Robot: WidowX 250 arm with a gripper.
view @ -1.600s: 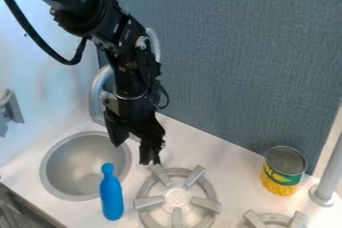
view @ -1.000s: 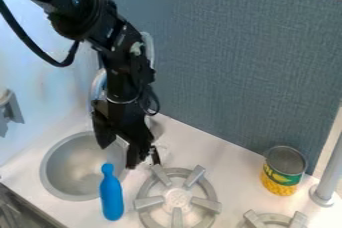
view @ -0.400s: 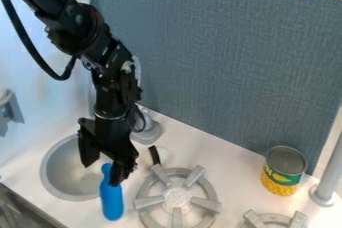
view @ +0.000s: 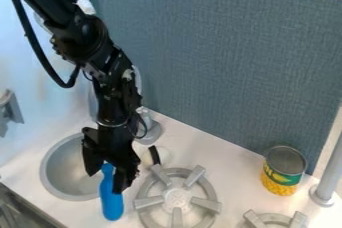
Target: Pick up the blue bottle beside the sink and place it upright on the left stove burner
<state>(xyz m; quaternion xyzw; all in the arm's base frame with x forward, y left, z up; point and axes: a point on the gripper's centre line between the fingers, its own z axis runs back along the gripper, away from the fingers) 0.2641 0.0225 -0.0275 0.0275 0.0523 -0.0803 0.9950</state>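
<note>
I see the camera set up above the counter, looking down at a slant, steeply enough to see into the sink and onto the top of the can, yet low enough to catch the can's side. It faces the blue-grey panel at an angle, turned toward the corner where that meets the pale wall; the panel's right end comes nearer the lens. It stands fairly close: the sink and one burner fit whole, while the bottom edge cuts through another burner. At upper right it looks over the panel's top.
</note>
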